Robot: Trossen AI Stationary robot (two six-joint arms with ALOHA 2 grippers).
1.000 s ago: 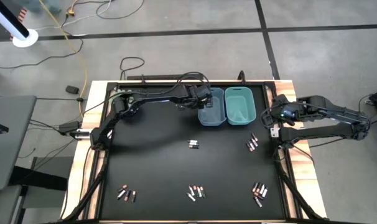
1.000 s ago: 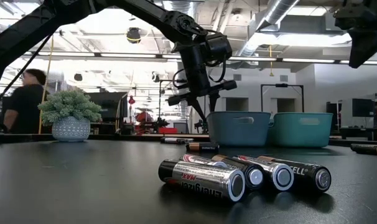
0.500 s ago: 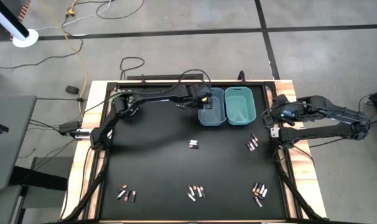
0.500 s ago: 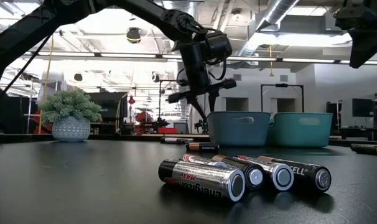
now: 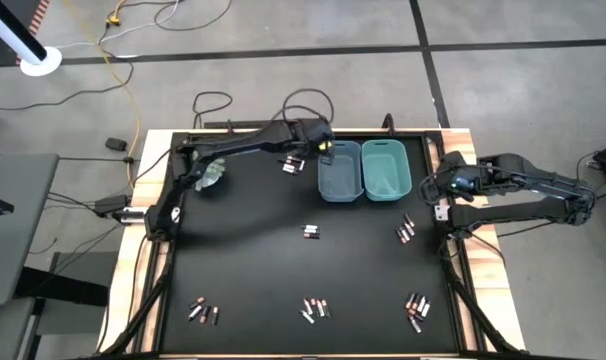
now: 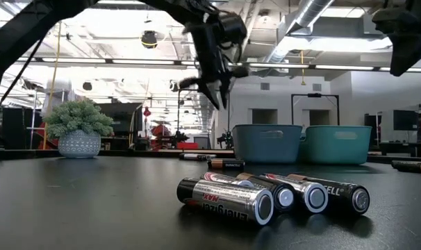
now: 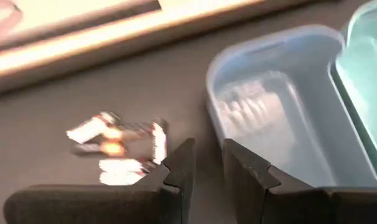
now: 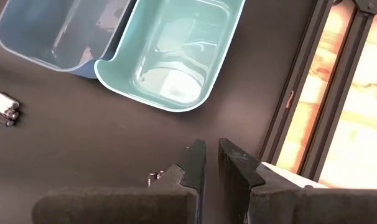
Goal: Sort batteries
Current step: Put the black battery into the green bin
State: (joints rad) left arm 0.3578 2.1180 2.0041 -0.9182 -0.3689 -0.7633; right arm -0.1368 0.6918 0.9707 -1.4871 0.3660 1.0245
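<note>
The batteries lie in small groups on the black table: one [image 5: 291,165] left of the bins, one [image 5: 311,232] mid-table, one [image 5: 405,229] at the right, and three groups along the near edge [image 5: 315,308]. The blue bin [image 5: 340,170] is empty and stands against the teal bin [image 5: 386,170]. My left gripper [image 7: 208,165] hangs high above the blue bin's far left corner [image 5: 326,148]. Its fingers stand a narrow gap apart with nothing between them. My right gripper [image 8: 212,155] waits at the table's right edge [image 5: 438,187], slightly open and empty.
A small potted plant [image 5: 208,175] stands at the far left of the table, under the left arm. A raised frame [image 5: 283,128] runs along the table's edges. Bare black table lies between the battery groups.
My left gripper has risen from just above the blue bin and drawn back toward the table's far edge, with its wrist rolling. The battery group left of the bins, covered by the arm before, now shows.
</note>
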